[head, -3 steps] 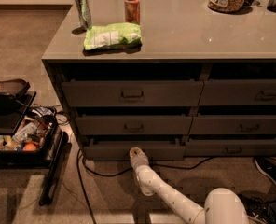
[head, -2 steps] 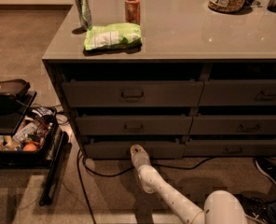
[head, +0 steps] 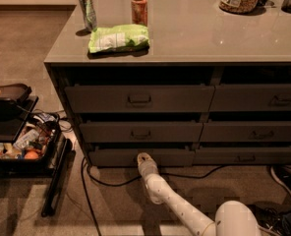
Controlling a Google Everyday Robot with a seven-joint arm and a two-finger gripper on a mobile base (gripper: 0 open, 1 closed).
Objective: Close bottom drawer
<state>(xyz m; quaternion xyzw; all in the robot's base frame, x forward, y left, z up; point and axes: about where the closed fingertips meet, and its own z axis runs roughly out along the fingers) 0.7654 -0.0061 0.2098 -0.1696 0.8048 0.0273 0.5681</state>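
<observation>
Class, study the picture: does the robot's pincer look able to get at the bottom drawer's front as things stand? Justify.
Probably yes. The pincer sits right at the middle of the bottom drawer front, low above the floor, with nothing between them. The black cable lies flat on the floor, below it.

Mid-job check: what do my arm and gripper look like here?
The arm is smooth white tubing in rounded segments, swelling into a bulbous white joint at lower right. No cables or markings show on it. The gripper is a pale cream, rounded tip, at the front of the dark grey-brown bottom drawer.
</observation>
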